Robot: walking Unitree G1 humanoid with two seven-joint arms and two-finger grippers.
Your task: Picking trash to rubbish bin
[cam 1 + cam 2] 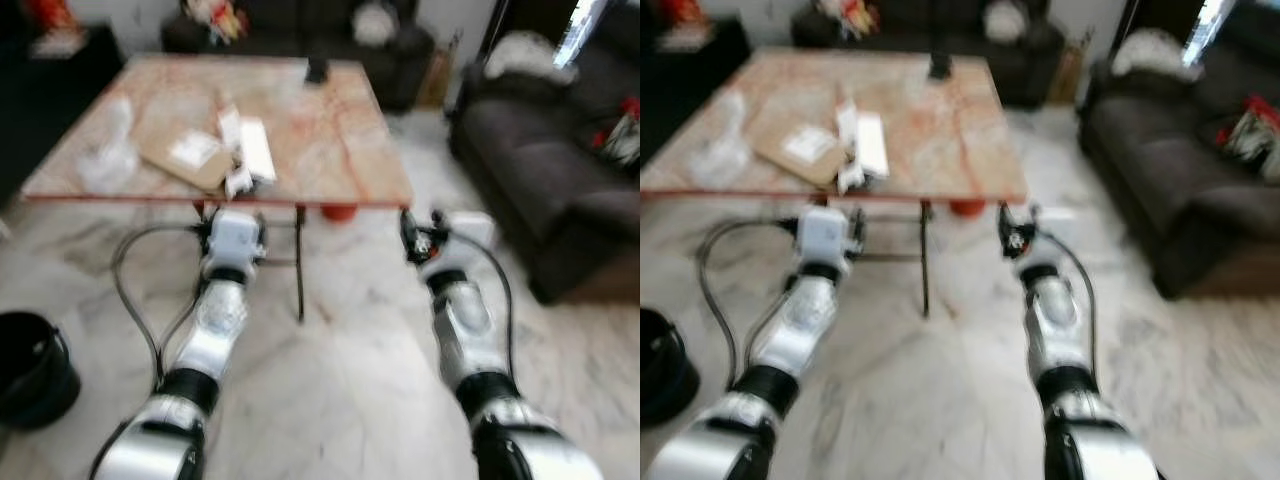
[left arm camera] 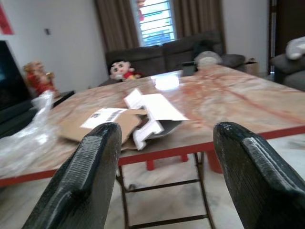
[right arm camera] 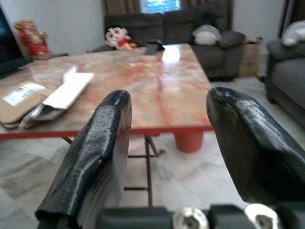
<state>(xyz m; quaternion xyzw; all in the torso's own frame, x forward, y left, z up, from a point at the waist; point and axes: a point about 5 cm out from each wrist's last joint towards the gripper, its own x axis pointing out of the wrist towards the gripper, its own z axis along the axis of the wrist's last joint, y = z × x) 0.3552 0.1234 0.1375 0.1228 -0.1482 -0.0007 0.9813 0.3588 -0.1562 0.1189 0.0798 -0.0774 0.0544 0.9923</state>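
Marble-topped table (image 1: 330, 130), dark sofas (image 1: 560, 170), pale marble floor (image 1: 340, 380), curtained window (image 2: 155, 21).

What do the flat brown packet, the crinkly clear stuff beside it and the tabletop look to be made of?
The brown packet looks like matte cardboard with a white paper label stuck on. The clear stuff seems to be thin plastic film: see-through, crumpled, glinting. The tabletop looks like polished marble or a marble-pattern laminate, pinkish with red veins and a window's reflection; which one is unclear.
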